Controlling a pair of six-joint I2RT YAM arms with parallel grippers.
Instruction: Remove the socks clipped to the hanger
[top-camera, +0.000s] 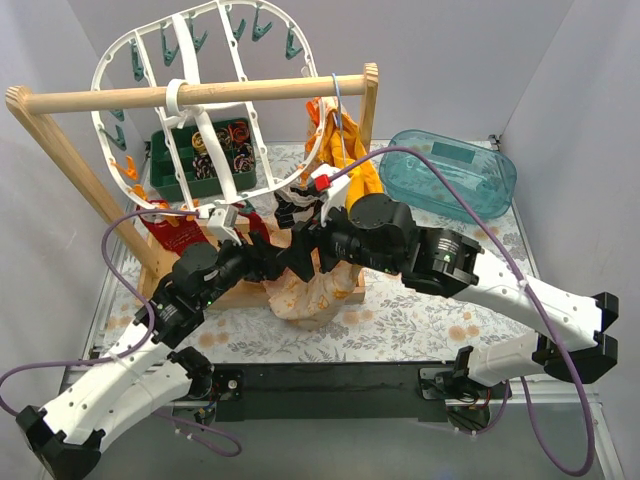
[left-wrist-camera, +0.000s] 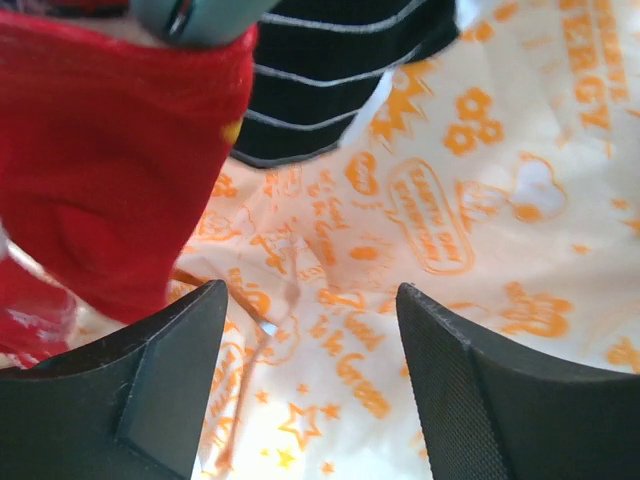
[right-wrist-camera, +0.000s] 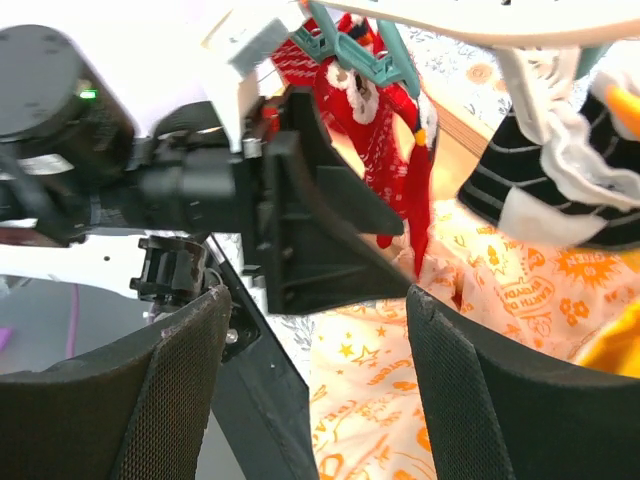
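Note:
The white oval hanger (top-camera: 170, 60) hangs tilted from a wooden rod, with teal pegs along its rim. A red sock (top-camera: 172, 228) hangs clipped at its lower left edge, and a black-and-white sock (top-camera: 295, 208) at its lower right. My left gripper (top-camera: 268, 252) is open and empty just below the frame. In the left wrist view (left-wrist-camera: 310, 295) it has the red sock (left-wrist-camera: 120, 170) to its upper left and the striped sock (left-wrist-camera: 340, 70) above. My right gripper (top-camera: 302, 258) faces it, open and empty. The right wrist view (right-wrist-camera: 318, 300) shows a peg-held red sock (right-wrist-camera: 385, 140) and the striped sock (right-wrist-camera: 560, 190).
A pale cloth with orange print (top-camera: 315, 290) is heaped under both grippers. A yellow garment (top-camera: 350, 160) hangs at the rod's right end. A green bin of small items (top-camera: 160, 165) stands behind the hanger and a clear teal tub (top-camera: 455, 170) at back right. The wooden rack (top-camera: 60, 140) stands left.

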